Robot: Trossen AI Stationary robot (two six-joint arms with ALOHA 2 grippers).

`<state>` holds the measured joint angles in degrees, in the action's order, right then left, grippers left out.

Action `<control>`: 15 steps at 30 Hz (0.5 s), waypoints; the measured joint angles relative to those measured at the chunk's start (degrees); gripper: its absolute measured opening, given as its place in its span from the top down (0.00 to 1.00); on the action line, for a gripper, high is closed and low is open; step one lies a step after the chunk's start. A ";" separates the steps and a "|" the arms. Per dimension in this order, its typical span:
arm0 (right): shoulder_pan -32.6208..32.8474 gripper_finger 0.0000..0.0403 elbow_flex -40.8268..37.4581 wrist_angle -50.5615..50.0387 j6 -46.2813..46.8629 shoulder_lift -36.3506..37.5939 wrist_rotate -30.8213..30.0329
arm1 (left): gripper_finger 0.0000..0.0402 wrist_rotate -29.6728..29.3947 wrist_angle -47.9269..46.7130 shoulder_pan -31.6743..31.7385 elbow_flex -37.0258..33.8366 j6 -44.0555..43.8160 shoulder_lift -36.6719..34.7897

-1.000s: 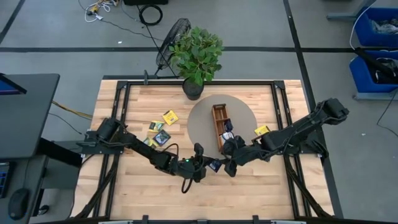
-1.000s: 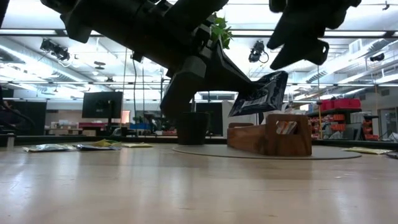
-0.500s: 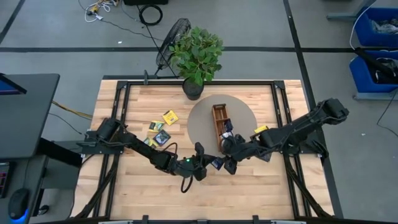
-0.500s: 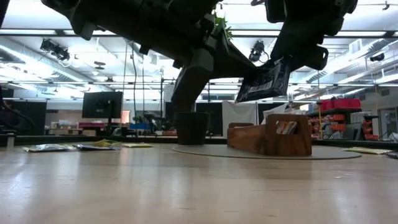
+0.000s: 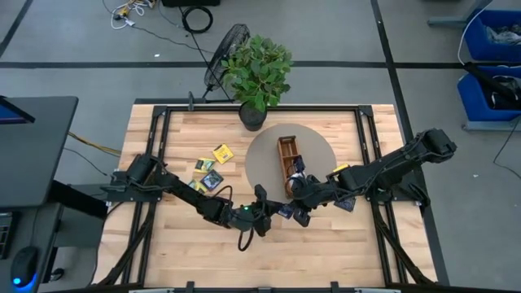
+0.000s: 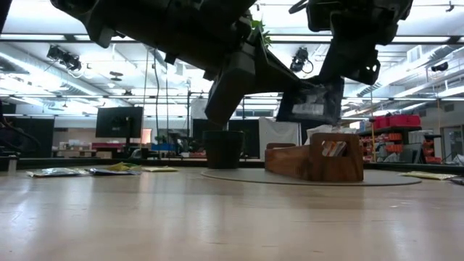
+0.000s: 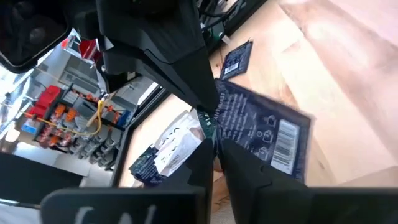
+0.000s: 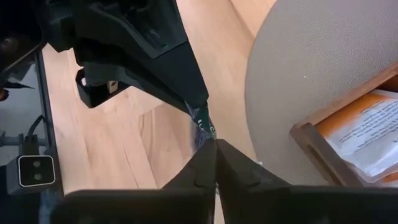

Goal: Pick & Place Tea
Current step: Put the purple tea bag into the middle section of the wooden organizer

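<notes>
A dark navy tea sachet (image 5: 285, 212) (image 6: 312, 101) hangs in the air between my two grippers, just in front of the near end of the long wooden tray (image 5: 286, 161). My left gripper (image 5: 274, 214) reaches it from the table's left and is shut on it. My right gripper (image 5: 295, 213) comes from the right and is shut on it too. The tray stands on a round grey mat (image 5: 317, 142) and holds orange-and-white sachets (image 8: 367, 134). Several more sachets (image 5: 212, 169) lie flat on the wood at the left, and a yellow one (image 5: 343, 170) lies on the mat's right edge. My left gripper pinches the sachet's left edge (image 7: 219, 127) between its two fingers, near the upper corner (image 6: 284, 93). The fingers (image 7: 245, 171) come nearly level from the table's left. The sachet is clear of the table, its printed face upright. My right gripper pinches the sachet's upper right edge (image 6: 335, 81) between its two fingers. The fingers (image 8: 239, 165) slant down from the table's right, and its own wrist view shows the sachet edge-on (image 8: 203, 124). The sachet hangs below them, clear of the table and the tray.
A potted plant (image 5: 259, 69) stands at the table's far edge behind the mat. Another navy sachet (image 7: 236, 59) lies on the wood beyond the held one. Bare wood stretches along the near edge (image 5: 244, 264). The black frame rails (image 5: 378, 163) run along both sides.
My right gripper has closed its fingers on the sachet held by my left gripper and has taken hold of its upper right edge. The sachet, tilted before, now hangs nearly squared and upright. My left arm has stayed in place.
</notes>
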<state>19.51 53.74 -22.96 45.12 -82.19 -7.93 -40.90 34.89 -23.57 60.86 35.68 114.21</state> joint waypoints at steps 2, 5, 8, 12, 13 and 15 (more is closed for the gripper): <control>0.02 0.98 0.00 -0.02 -0.06 0.00 -0.19 | 0.86 0.13 -0.01 0.00 0.00 -1.64 0.00; 0.29 0.99 0.00 -0.59 -0.45 0.04 -1.73 | 0.83 2.70 0.26 0.00 -0.76 -6.82 0.00; 0.97 0.99 -0.02 -1.52 -0.76 0.10 -3.88 | 0.82 12.74 0.60 -0.03 -2.12 -12.79 0.00; 2.37 1.00 -0.02 -3.68 -1.66 0.17 -10.33 | 0.82 26.77 1.32 -0.31 -4.50 -20.60 -0.60; 2.68 1.00 -0.02 -3.85 -1.66 0.17 -11.13 | 0.83 29.12 2.34 -0.33 -5.19 -22.14 -0.78; 2.91 1.00 -0.02 -3.97 -1.68 0.17 -12.12 | 0.84 33.64 4.40 -0.20 -7.81 -24.29 -2.07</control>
<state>22.41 53.71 -26.93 43.44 -82.02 -20.05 -7.25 39.29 -23.77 53.05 11.39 112.14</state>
